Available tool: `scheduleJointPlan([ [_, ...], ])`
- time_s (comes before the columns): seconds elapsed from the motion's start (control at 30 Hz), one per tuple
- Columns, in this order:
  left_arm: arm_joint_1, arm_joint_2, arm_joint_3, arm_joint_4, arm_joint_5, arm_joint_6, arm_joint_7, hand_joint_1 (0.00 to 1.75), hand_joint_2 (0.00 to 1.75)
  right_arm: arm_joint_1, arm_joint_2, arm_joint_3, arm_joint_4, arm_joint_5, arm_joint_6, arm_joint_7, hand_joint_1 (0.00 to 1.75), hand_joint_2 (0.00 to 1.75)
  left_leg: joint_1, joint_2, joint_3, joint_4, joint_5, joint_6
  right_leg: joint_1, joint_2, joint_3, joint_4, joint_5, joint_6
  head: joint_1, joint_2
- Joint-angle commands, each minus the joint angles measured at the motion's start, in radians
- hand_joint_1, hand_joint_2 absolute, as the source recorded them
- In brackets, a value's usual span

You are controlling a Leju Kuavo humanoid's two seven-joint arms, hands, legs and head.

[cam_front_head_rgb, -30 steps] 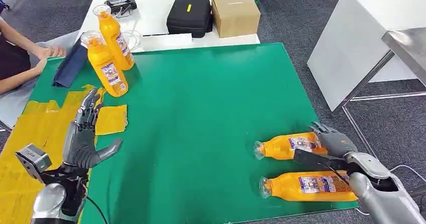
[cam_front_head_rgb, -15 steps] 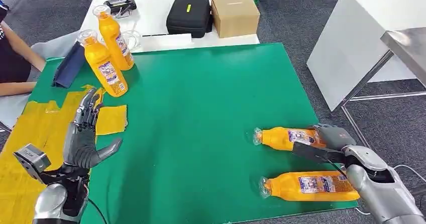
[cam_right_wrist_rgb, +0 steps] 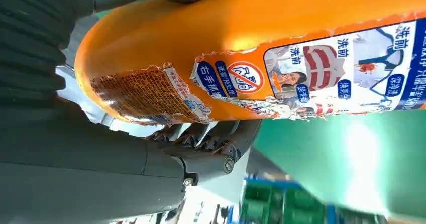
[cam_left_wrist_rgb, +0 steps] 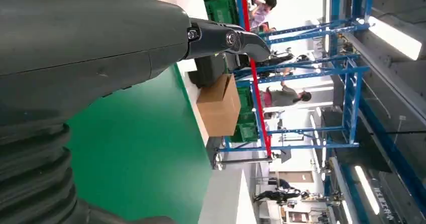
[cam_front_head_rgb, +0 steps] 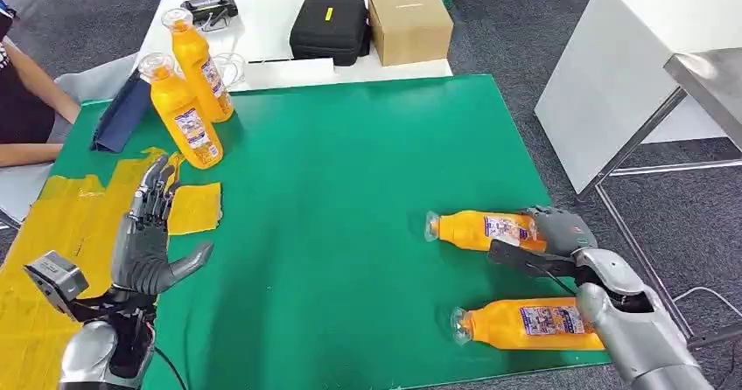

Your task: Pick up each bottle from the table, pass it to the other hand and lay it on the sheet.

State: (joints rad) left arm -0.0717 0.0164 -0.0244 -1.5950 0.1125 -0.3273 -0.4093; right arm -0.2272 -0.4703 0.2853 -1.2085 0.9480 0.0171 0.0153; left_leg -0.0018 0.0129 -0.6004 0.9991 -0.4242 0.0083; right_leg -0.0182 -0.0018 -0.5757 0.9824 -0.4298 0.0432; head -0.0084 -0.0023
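1. Orange bottle point(cam_front_head_rgb: 479, 230) lies sideways at the right of the green bench point(cam_front_head_rgb: 350, 171), its base wrapped by the right hand point(cam_front_head_rgb: 560, 233) — fingers point(cam_right_wrist_rgb: 211, 142) clenched round it (the wrist view shows them under the body), ready to carry it across.
2. Left hand point(cam_front_head_rgb: 149, 233) waits over the yellow sheet point(cam_front_head_rgb: 61, 224) at the near left, fingers spread, grasping nothing — placed to receive.
3. Since a second ago the held bottle has moved leftward and slightly farther away; the second bottle point(cam_front_head_rgb: 525, 324) lies where it was.
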Motion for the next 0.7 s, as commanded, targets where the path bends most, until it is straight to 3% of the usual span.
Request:
scheduleJointPlan([
  [0.03, -0.015, 0.018, -0.032, -0.012, -0.035, -0.002, 0.054, 0.00, 1.75, -0.010, 0.310, -0.104, -0.110, -0.022, -0.264, -0.046, 1.75, 1.75, 0.002, 0.004, 0.002, 0.000, -0.001, -0.002, 0.002, 0.005, 0.001, -0.001, 0.001, -0.003, 0.001, 0.000],
  [0.2, -0.080, 0.054, -0.127, 0.031, -0.062, 0.017, 0.106, 0.00, 1.75, 0.031, 0.444, -0.149, -0.218, -0.253, -0.381, -0.182, 1.75, 1.75, 0.003, 0.001, 0.001, 0.000, 0.000, -0.002, 0.003, 0.001, 0.000, 0.000, 0.000, -0.002, 0.000, 0.000],
  [0.43, -0.214, 0.078, -0.259, 0.154, -0.024, 0.031, 0.164, 0.00, 1.75, 0.009, 0.536, -0.139, -0.191, -0.593, -0.334, -0.341, 1.75, 1.75, 0.005, -0.003, 0.002, 0.000, 0.000, -0.002, 0.004, -0.002, 0.001, 0.000, 0.000, -0.003, 0.000, 0.000],
  [0.6, -0.223, 0.081, -0.272, 0.157, -0.015, 0.040, 0.170, 0.00, 1.75, 0.000, 0.535, -0.129, -0.178, -0.599, -0.337, -0.342, 1.75, 1.75, 0.004, -0.002, 0.001, 0.000, 0.000, -0.001, 0.002, -0.001, 0.000, 0.000, 0.000, -0.002, 0.001, 0.000],
  [0.7, -0.257, 0.079, -0.308, 0.175, -0.001, 0.036, 0.174, 0.00, 1.75, -0.025, 0.558, -0.103, -0.144, -0.684, -0.271, -0.354, 1.75, 1.75, 0.004, -0.001, 0.002, 0.001, 0.000, -0.002, 0.003, 0.000, 0.001, 0.000, -0.001, -0.002, 0.000, 0.000],
])
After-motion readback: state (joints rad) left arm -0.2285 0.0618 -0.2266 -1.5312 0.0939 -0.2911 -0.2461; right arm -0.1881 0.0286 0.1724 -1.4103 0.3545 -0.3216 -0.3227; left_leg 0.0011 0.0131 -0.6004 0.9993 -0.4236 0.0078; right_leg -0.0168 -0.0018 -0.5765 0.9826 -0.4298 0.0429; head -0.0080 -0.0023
